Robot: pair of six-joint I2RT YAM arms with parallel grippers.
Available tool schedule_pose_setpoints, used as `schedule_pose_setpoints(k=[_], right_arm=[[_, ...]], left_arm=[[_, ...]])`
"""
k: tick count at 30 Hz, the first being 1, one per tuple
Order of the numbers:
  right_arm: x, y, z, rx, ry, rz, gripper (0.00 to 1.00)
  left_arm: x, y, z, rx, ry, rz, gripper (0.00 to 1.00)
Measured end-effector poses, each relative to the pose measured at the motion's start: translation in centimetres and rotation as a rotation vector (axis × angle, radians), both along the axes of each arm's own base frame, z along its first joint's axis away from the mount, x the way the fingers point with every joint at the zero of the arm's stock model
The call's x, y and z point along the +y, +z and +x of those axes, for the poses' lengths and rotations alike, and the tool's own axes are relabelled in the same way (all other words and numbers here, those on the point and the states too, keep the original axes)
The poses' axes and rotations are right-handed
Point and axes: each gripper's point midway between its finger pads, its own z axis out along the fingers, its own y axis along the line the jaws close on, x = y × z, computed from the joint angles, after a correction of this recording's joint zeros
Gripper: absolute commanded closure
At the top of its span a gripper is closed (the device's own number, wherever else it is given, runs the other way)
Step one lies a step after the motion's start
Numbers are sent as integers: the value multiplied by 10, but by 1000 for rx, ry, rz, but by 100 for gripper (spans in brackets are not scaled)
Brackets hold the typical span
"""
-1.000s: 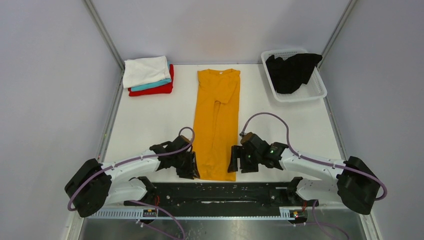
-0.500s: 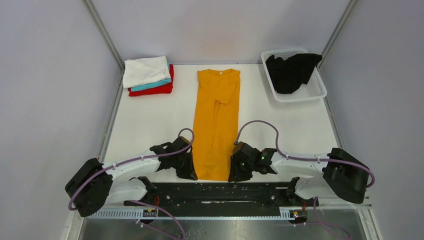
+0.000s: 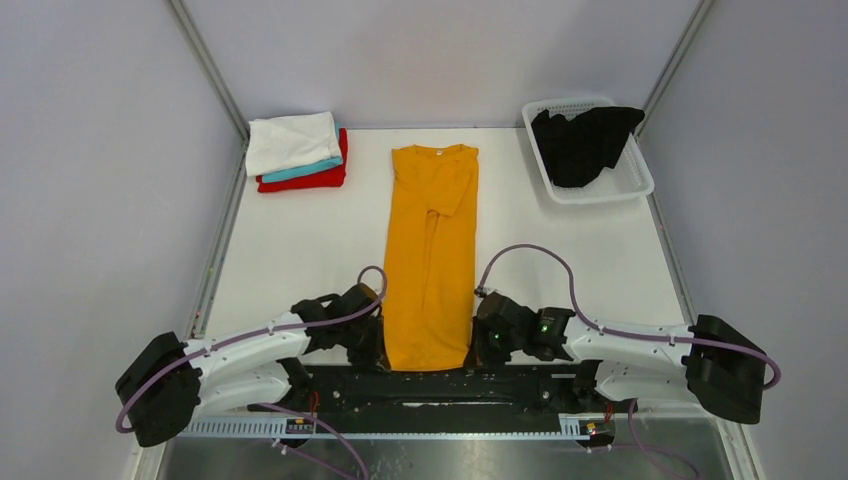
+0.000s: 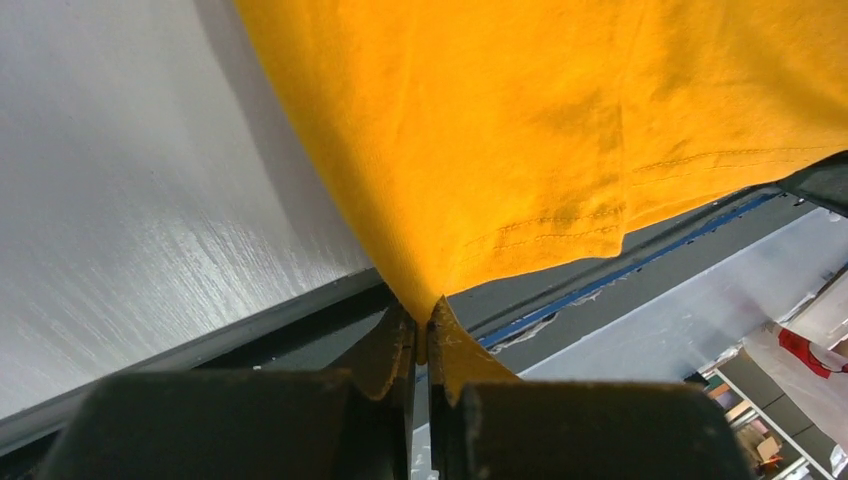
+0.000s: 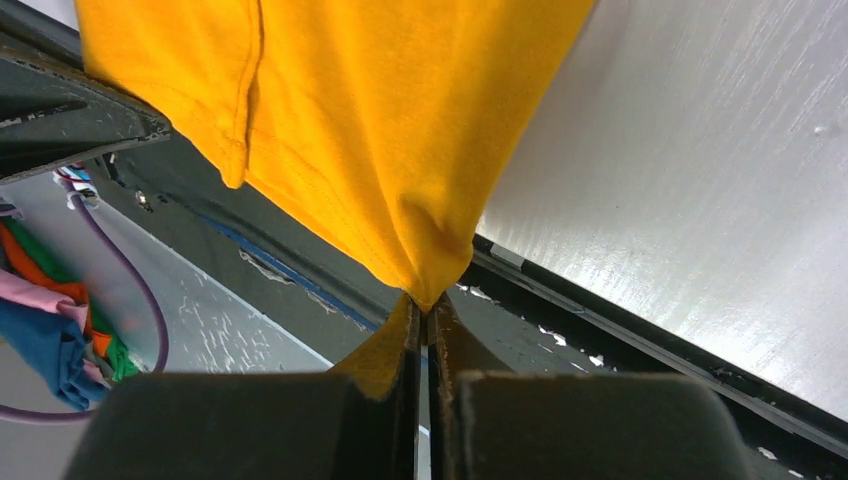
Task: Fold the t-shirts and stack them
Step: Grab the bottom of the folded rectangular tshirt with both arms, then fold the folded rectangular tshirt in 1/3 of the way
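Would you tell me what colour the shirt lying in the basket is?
The shirt is black, seen best in the top external view.

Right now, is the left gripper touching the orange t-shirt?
Touching. The left wrist view shows the left gripper shut on the hem corner of the orange t-shirt.

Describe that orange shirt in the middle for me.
The mustard-orange t-shirt lies on the white table, folded lengthwise into a narrow strip, collar at the far end. It looks like soft cotton with a stitched hem. The left gripper and right gripper each pinch a near hem corner at the table's edge.
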Motion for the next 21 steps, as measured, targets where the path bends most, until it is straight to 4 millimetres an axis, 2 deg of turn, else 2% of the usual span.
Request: schedule_pose_setpoints(k=[4,8,18,21], right_arm=[[1,5,5,-27,5,-3,100],[8,25,25,-88,-14,14,100],[8,80,132,-302,-165,36,100],[10,91,164,-336,-190,23,100]], left_arm=[[-7,13,12,-19,0,14,100],[-17,32,48,-90,59,11,100],[-45,75,161,-240,186,-11,100],[-49,87,196,-285,214,-10,100]])
